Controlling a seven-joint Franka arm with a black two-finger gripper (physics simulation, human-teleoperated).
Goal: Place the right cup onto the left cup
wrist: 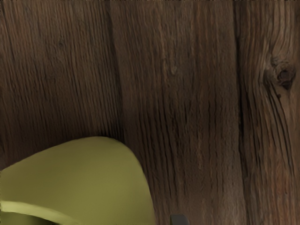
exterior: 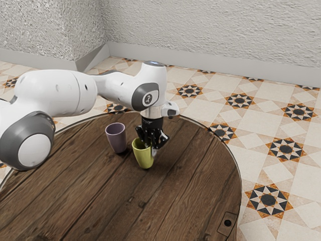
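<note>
A: Start with the exterior view. Why is the pincer (exterior: pixel 151 146) down there?
B: It is at the green cup (exterior: pixel 144 158), the cup toward the exterior view's right and nearer. I take that for the one to be moved, so the arm (exterior: pixel 56 93) reaches over to it, probably for a grasp.
A: Clamped on it?
B: I can't tell; nor whether the pincer is apart or together.
A: And the purple cup (exterior: pixel 117 139)?
B: Toward the exterior view's left and a little farther, upright on the table (exterior: pixel 175 201), near the green one but apart. Its open mouth faces up, which should suit it to receive the other.
A: The green cup's posture?
B: Upright too, seemingly on the boards; it isn't on the purple cup.
A: Count them.
B: Two cups, one arm, one pincer, one table.
A: Now the wrist view.
B: The green cup lies just under the hand, close enough to fit a grasp, I'd judge. Well apart from it there's a dark knot (wrist: pixel 285 77) in the wood.
A: How many here?
B: One cup, one such dark knot.
</note>
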